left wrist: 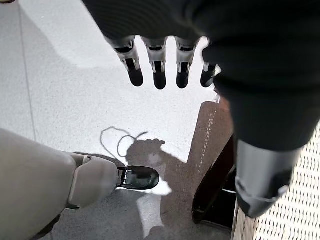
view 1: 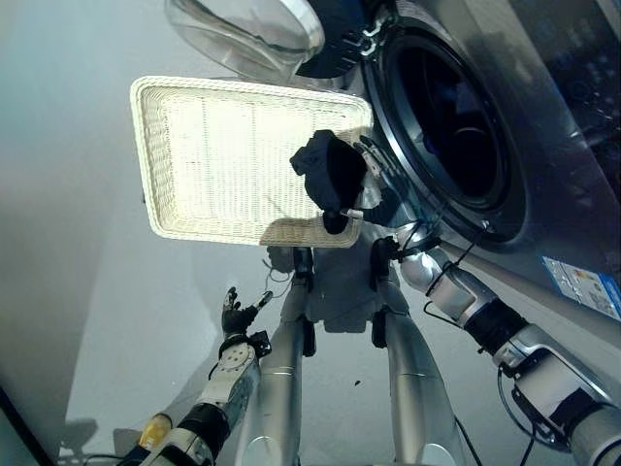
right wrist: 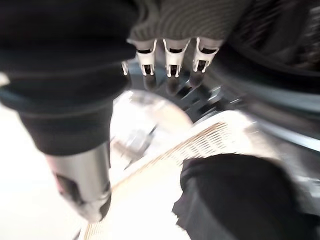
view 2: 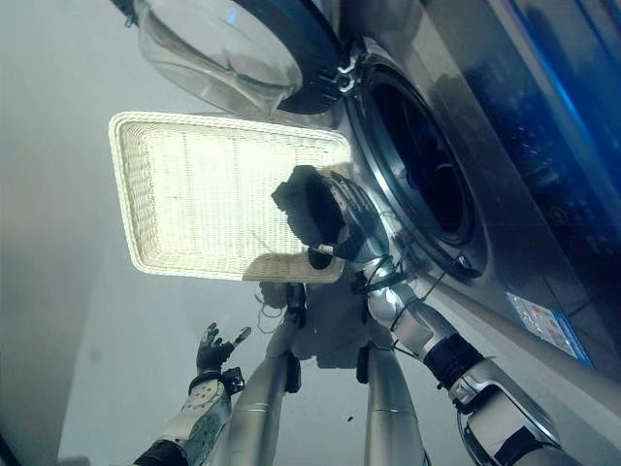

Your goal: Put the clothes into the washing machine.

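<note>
A dark garment (view 1: 328,167) is over the right end of the white wicker basket (view 1: 146,155), close to the washing machine's open drum (view 1: 456,136). My right hand (view 1: 378,194) is right beside the garment, between it and the drum. In the right wrist view its fingers (right wrist: 170,60) are straight and point toward the machine, with the garment (right wrist: 235,200) bunched below them over the basket. I cannot tell whether the cloth rests on the hand or in the basket. My left hand (view 1: 233,316) hangs low over the floor, fingers (left wrist: 159,75) relaxed and empty.
The machine's round glass door (view 1: 252,34) stands swung open above the basket's far side. The basket sits on a pale floor just left of the machine's grey front (view 1: 563,194). Bare floor stretches to the left.
</note>
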Tool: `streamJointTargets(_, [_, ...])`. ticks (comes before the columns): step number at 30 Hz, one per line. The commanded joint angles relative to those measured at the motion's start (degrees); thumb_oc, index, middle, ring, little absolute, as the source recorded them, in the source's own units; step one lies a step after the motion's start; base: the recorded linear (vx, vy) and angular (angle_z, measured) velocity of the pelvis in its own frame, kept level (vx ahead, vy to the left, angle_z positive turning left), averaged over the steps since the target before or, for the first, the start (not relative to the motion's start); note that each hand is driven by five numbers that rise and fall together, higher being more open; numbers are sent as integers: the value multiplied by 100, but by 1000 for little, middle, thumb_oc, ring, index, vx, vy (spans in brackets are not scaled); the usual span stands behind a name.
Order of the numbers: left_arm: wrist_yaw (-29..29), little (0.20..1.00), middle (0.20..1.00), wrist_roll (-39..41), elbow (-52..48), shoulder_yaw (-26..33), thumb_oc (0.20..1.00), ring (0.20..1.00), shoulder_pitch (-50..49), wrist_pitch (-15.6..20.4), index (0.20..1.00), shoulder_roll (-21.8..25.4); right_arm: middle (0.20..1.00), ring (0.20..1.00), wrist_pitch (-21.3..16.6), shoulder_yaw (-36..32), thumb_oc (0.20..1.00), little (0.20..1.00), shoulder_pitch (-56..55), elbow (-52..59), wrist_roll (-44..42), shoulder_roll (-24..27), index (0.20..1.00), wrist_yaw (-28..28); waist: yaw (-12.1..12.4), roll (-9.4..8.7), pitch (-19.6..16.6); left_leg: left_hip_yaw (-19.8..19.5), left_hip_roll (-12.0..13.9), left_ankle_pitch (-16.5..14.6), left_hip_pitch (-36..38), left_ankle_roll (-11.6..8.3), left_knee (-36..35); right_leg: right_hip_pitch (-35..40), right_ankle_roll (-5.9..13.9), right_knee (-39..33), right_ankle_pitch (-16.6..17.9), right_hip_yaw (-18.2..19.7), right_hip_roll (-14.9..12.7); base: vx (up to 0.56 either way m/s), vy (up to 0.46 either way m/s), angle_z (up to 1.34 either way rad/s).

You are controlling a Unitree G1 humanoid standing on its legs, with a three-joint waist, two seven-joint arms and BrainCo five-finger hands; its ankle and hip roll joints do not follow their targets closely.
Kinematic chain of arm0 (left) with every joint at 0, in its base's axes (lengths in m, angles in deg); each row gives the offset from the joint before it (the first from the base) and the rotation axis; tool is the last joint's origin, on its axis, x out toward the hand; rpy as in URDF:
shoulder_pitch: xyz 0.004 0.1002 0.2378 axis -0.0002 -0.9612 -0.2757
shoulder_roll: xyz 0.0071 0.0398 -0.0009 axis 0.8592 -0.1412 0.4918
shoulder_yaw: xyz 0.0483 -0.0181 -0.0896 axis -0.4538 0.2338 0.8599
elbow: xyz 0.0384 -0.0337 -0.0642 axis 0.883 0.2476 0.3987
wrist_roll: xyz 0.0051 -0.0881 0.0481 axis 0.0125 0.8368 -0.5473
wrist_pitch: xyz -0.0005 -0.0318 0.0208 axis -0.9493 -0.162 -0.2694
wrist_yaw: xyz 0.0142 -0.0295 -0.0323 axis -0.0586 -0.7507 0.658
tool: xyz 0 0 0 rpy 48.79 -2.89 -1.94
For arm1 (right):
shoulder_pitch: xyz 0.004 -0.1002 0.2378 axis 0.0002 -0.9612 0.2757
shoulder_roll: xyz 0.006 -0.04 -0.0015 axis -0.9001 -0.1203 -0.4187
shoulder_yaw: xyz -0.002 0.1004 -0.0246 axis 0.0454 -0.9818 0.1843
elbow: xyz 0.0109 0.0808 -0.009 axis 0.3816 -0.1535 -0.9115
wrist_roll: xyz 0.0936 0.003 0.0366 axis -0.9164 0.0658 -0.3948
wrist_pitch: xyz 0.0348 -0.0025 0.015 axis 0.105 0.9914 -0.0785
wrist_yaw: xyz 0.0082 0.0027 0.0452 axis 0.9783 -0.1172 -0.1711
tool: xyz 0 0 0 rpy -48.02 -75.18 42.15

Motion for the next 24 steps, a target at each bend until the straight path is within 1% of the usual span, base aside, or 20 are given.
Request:
streamJointTargets(1, [-124, 1000, 1000, -224, 202, -21, 1000, 1000, 77, 78, 1000, 115, 1000, 1000, 141, 215, 1000, 1000, 160, -85, 184, 118, 1000, -346, 127, 141, -170, -33, -307, -258, -3, -156, 95, 120, 410, 134, -237, -260, 69, -13, -16, 19])
streamJointTargets(2, [-127, 1000, 1000, -217, 205, -15, 1000, 1000, 103, 74, 1000, 119, 1000, 1000, 166, 227, 1000, 1000, 203, -97, 203, 126, 1000, -392, 136, 142, -170, -36, -304, -234, -46, -157, 104, 90, 409, 118, -199, -266, 71, -1, -26, 21])
streamJointTargets(3, [-172, 1000, 1000, -226, 231, -41, 1000, 1000, 95, 61, 1000, 138, 1000, 1000, 280, 409, 1000, 1000, 346, -211, 276, 131, 1000, -631, 196, 130, -170, -88, -319, -250, -23, -153, 94, 115, 415, 133, -227, -302, 50, -18, -52, 15])
streamJointTargets(4, [-166, 1000, 1000, -247, 251, -76, 1000, 1000, 149, 45, 1000, 147, 1000, 1000, 406, 592, 1000, 1000, 537, -367, 292, 110, 1000, -787, 266, 107, -170, -143, -333, -223, -106, -151, 119, 68, 417, 117, -180, -344, 42, 4, -57, 18])
streamJointTargets(5, [-170, 1000, 1000, -246, 253, -86, 1000, 1000, 128, 42, 1000, 147, 1000, 1000, 400, 618, 1000, 1000, 534, -385, 285, 97, 1000, -804, 269, 103, -170, -152, -338, -247, -69, -151, 114, 98, 419, 133, -216, -349, 37, -5, -59, 16])
streamJointTargets(8, [-195, 1000, 1000, -249, 261, -138, 1000, 1000, 156, 30, 1000, 182, 1000, 1000, 566, 808, 1000, 1000, 725, -566, 150, 78, 1000, -960, 348, 80, -170, -217, -349, -241, -128, -147, 143, 68, 417, 158, -216, -400, 28, 3, -52, 17])
streamJointTargets(10, [-242, 1000, 1000, -282, 273, -171, 1000, 1000, 188, 21, 1000, 216, 1000, 1000, 811, 941, 1000, 1000, 890, -850, -6, 35, 1000, -1057, 435, 63, -170, -277, -360, -229, -192, -143, 154, 35, 416, 179, -216, -460, 17, 10, -52, 16])
streamJointTargets(11, [-242, 1000, 1000, -281, 274, -170, 1000, 1000, 189, 21, 1000, 216, 1000, 1000, 810, 942, 1000, 1000, 892, -852, -6, 34, 1000, -1056, 433, 64, -170, -278, -360, -229, -194, -143, 156, 34, 416, 180, -217, -462, 17, 8, -46, 15])
streamJointTargets(13, [-299, 1000, 1000, -259, 259, -205, 1000, 1000, 211, 38, 1000, 284, 1000, 1000, 1368, 924, 1000, 1000, 1068, -1391, -396, -91, 1000, -1279, 556, 56, -170, -364, -366, -206, -287, -147, 154, -21, 424, 207, -215, -549, 3, 9, -54, 16])
streamJointTargets(14, [-299, 1000, 1000, -259, 259, -205, 1000, 1000, 211, 38, 1000, 284, 1000, 1000, 1368, 924, 1000, 1000, 1068, -1391, -396, -91, 1000, -1279, 556, 56, -170, -364, -366, -206, -287, -147, 154, -21, 424, 207, -215, -549, 3, 25, -64, 24])
streamJointTargets(15, [-324, 1000, 1000, -293, 236, -221, 1000, 1000, 225, 42, 1000, 291, 1000, 1000, 1588, 733, 1000, 1000, 1082, -1990, -1092, -261, 1000, -1233, 638, 72, -170, -410, -363, -188, -356, -146, 142, -77, 423, 225, -203, -618, -17, 27, -47, 24])
streamJointTargets(16, [-329, 1000, 1000, -294, 228, -226, 1000, 1000, 225, 37, 1000, 297, 1000, 1000, 1662, 672, 1000, 1000, 1089, -2100, -1161, -295, 1000, -1262, 653, 73, -170, -419, -360, -188, -370, -149, 144, -90, 424, 232, -201, -633, -24, 37, -56, 27])
streamJointTargets(18, [-339, 1000, 1000, -296, 189, -227, 1000, 1000, 225, 17, 1000, 299, 1000, 1000, 1773, 465, 1000, 1000, 1094, -2477, -1430, -404, 1000, -1119, 699, 88, -170, -442, -355, -173, -421, -138, 123, -139, 418, 246, -195, -667, -24, 21, -18, 17])
streamJointTargets(19, [-339, 1000, 1000, -296, 189, -227, 1000, 1000, 225, 17, 1000, 299, 1000, 1000, 1773, 465, 1000, 1000, 1094, -2478, -1430, -404, 1000, -1119, 699, 88, -170, -442, -355, -173, -421, -138, 123, -139, 418, 246, -195, -667, -24, 27, -10, 18])
streamJointTargets(20, [-354, 1000, 1000, -310, 154, -249, 1000, 1000, 232, 0, 1000, 283, 1000, 1000, 1842, 251, 1000, 1000, 1158, -2924, -1611, -503, 1000, -1023, 744, 119, -170, -455, -356, -171, -487, -142, 127, -195, 426, 259, -184, -707, -39, 20, -5, 11])
streamJointTargets(21, [-354, 1000, 1000, -310, 154, -249, 1000, 1000, 232, 0, 1000, 283, 1000, 1000, 1842, 251, 1000, 1000, 1158, -2924, -1611, -503, 1000, -1023, 744, 119, -170, -455, -356, -171, -487, -142, 127, -195, 426, 259, -184, -707, -39, 32, -13, 9])
streamJointTargets(22, [-355, 1000, 1000, -326, 92, -284, 1000, 1000, 240, -12, 1000, 265, 1000, 1000, 1963, -14, 1000, 1000, 1223, -3212, -2332, -588, 1000, -1113, 782, 149, -170, -461, -353, -158, -563, -145, 123, -262, 429, 264, -165, -741, -59, 34, -4, 5])
streamJointTargets(23, [-365, 1000, 1000, -329, 62, -317, 1000, 1000, 251, -14, 1000, 227, 1000, 1000, 1951, -308, 1000, 1000, 1290, -3573, -2510, -666, 1000, -1119, 816, 189, -170, -473, -365, -145, -616, -141, 113, -315, 424, 272, -154, -758, -65, 34, -4, 8])
streamJointTargets(24, [-365, 1000, 1000, -329, 62, -317, 1000, 1000, 252, -14, 1000, 228, 1000, 1000, 1949, -310, 1000, 1000, 1291, -3575, -2510, -667, 1000, -1120, 817, 189, -170, -474, -364, -145, -617, -141, 114, -316, 424, 272, -153, -758, -65, 36, 10, 9])
